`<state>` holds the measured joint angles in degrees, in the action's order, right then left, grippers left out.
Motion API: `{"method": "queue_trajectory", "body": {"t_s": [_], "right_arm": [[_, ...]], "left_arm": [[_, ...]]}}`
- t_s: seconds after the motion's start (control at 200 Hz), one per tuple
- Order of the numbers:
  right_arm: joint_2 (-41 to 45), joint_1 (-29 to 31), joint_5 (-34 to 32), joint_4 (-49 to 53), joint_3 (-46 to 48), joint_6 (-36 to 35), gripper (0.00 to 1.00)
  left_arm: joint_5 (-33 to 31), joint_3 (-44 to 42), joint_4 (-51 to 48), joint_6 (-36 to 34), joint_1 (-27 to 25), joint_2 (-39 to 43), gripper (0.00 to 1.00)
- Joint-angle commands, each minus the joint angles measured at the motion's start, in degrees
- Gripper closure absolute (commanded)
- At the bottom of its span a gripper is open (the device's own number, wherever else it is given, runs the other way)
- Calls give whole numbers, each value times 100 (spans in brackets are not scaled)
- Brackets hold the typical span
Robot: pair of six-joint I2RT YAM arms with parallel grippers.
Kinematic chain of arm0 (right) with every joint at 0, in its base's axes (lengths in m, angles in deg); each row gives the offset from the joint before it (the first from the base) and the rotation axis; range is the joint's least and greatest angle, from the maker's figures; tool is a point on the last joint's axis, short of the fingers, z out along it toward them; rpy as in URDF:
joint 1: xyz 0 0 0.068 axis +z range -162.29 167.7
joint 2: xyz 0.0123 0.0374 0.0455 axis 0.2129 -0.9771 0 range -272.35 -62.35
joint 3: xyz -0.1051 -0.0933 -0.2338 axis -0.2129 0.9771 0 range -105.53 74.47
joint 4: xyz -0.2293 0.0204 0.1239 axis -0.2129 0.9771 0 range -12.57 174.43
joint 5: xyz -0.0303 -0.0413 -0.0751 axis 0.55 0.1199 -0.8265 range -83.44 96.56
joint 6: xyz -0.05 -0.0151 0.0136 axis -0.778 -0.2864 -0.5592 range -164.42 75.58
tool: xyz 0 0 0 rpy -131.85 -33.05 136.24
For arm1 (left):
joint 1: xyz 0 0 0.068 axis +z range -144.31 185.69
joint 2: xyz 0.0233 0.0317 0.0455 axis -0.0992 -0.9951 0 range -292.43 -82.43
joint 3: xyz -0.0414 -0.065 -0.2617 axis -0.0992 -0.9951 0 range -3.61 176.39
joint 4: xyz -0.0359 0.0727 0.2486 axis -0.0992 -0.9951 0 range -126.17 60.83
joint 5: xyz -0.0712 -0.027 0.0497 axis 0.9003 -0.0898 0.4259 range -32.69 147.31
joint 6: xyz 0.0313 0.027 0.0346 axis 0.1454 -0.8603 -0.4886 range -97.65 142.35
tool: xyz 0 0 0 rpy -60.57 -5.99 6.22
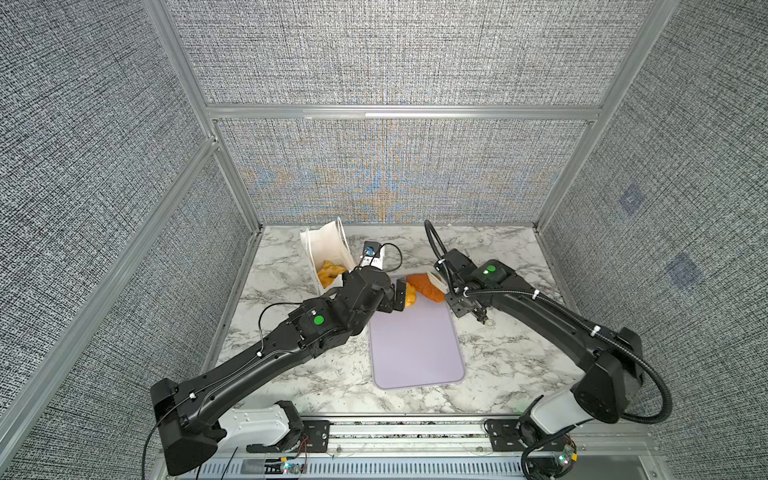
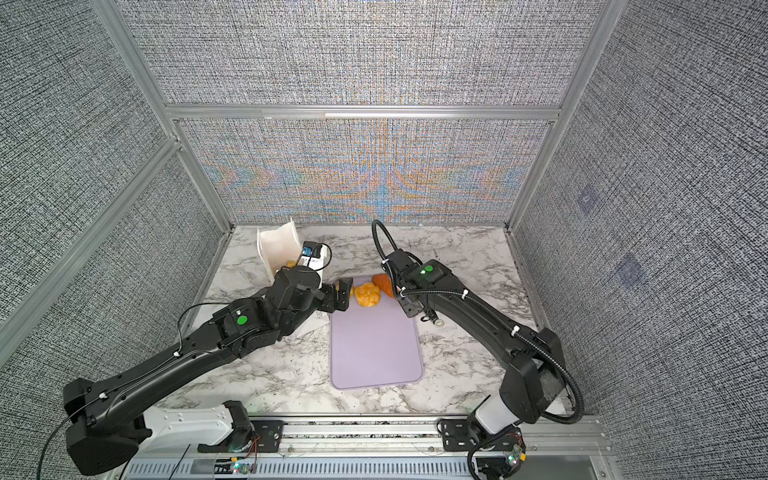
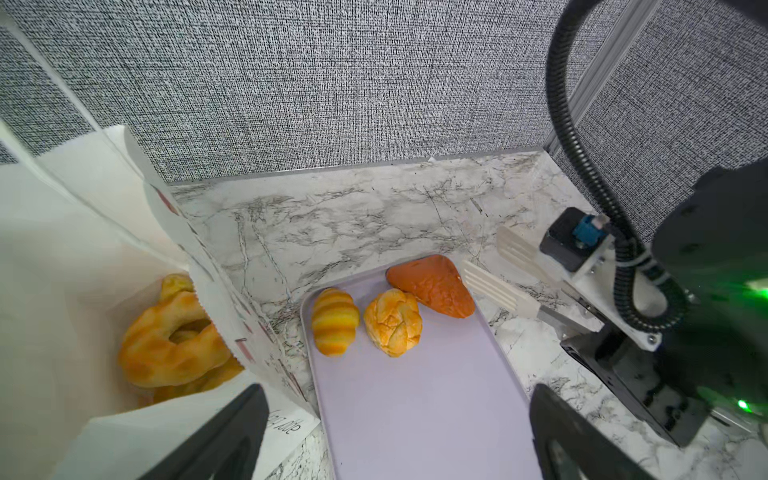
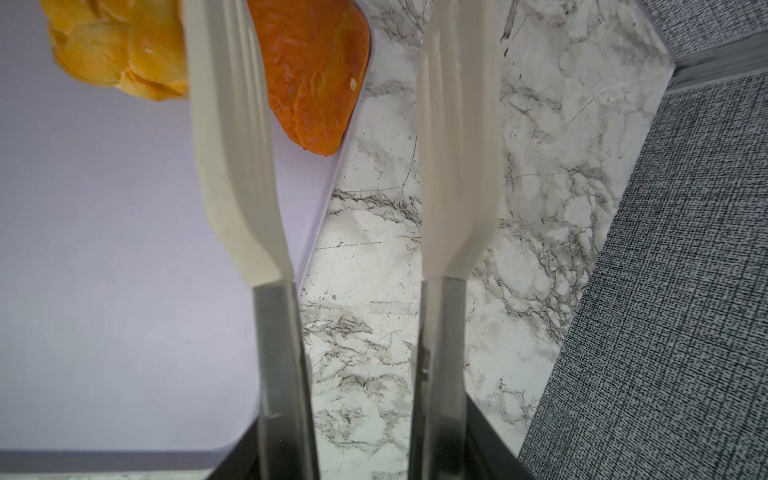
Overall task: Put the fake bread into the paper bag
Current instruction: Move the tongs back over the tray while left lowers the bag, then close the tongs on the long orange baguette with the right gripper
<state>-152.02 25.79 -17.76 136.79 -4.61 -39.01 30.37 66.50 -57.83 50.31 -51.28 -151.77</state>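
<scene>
The white paper bag (image 1: 328,245) (image 2: 278,245) (image 3: 83,208) stands open at the back left, with a ring doughnut (image 3: 166,345) and other fake bread inside. On the lilac tray's far end lie a striped croissant (image 3: 334,322), a round bun (image 3: 392,322) (image 2: 365,295) (image 4: 116,50) and a reddish wedge (image 3: 432,286) (image 1: 424,286) (image 4: 316,70). My left gripper (image 3: 399,390) (image 1: 399,295) hangs open by the bun, between bag and tray, holding nothing. My right gripper (image 3: 484,249) (image 4: 336,8) has long white fingers (image 4: 224,124) parted at the wedge's right edge, gripping nothing.
The lilac tray (image 1: 415,353) (image 2: 374,353) (image 4: 104,249) lies mid-table on marble. Grey fabric walls close the back and both sides. The right arm's black cable hose (image 3: 561,104) arcs above the tray's far right corner.
</scene>
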Motion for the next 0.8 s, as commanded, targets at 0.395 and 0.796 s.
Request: {"method": "queue_trajectory", "body": {"t_s": [0.395, 0.796], "right_arm": [[-769, -96, 233, -169, 62, -136, 48], [-1315, -104, 234, -209, -150, -248, 49]], "left_arm": [[294, -592, 527, 461, -24, -188, 1], [299, -812, 546, 552, -23, -143, 1]]}}
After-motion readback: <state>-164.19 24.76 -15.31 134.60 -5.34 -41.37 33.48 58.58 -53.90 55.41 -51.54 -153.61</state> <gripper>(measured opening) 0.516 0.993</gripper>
